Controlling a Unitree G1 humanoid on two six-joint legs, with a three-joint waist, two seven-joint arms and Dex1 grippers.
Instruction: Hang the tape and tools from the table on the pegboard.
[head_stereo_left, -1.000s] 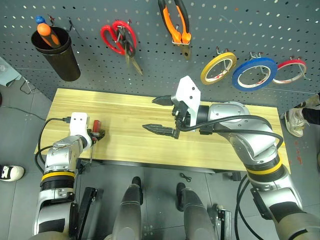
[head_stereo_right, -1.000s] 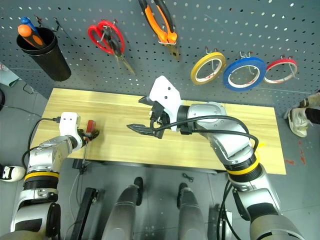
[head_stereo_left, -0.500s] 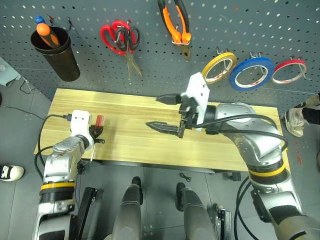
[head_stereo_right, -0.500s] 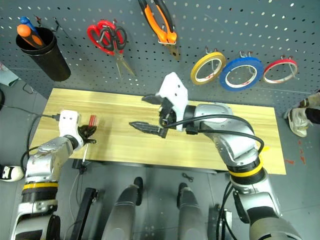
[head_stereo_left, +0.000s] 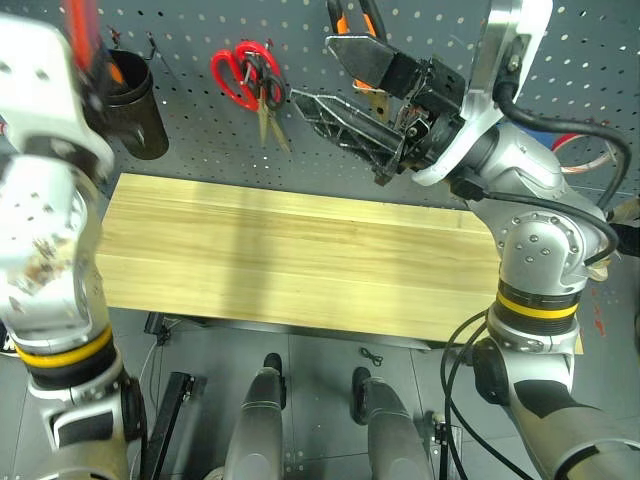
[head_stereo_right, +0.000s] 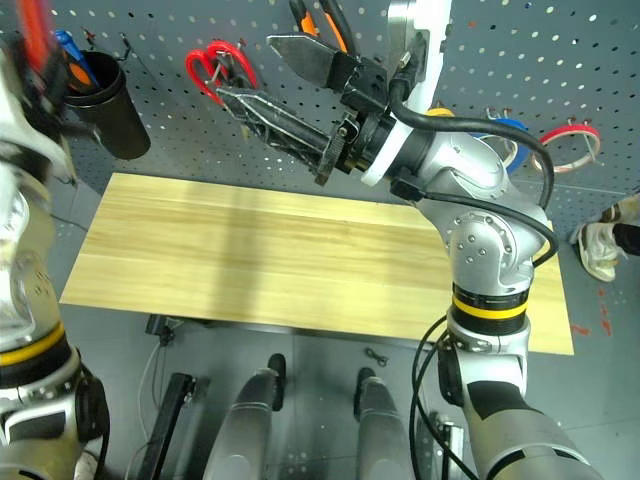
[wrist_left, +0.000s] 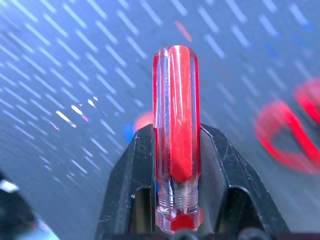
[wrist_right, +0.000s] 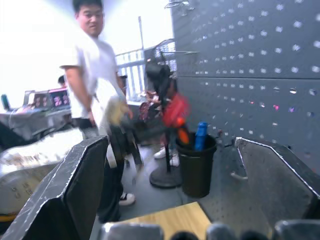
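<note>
My left gripper (wrist_left: 175, 137) is shut on the red-handled screwdriver (wrist_left: 176, 125), held high at the left in front of the pegboard (head_stereo_left: 200, 150); the screwdriver (head_stereo_left: 80, 25) is a red blur there. The right gripper (head_stereo_left: 318, 70) hangs open and holds nothing, over the table (head_stereo_left: 250, 260), level with the pegboard's hooks. Black-handled scissors (head_stereo_left: 266, 85) hang on the board just past its fingertips. The orange pliers (head_stereo_right: 325, 15) hang partly behind it. A sliver of the blue tape (head_stereo_right: 512, 124) shows behind the right arm.
Larger red scissors (head_stereo_left: 232, 72) hang beside the black ones. A black cup (head_stereo_left: 132, 100) with an orange-handled tool hangs at the board's left, a red tape roll (head_stereo_right: 575, 140) at its right. A person (wrist_right: 95, 75) stands off to the left side.
My left arm has lifted the screwdriver from the table's left edge up to the pegboard. The right arm has risen too, its fingers still open.
</note>
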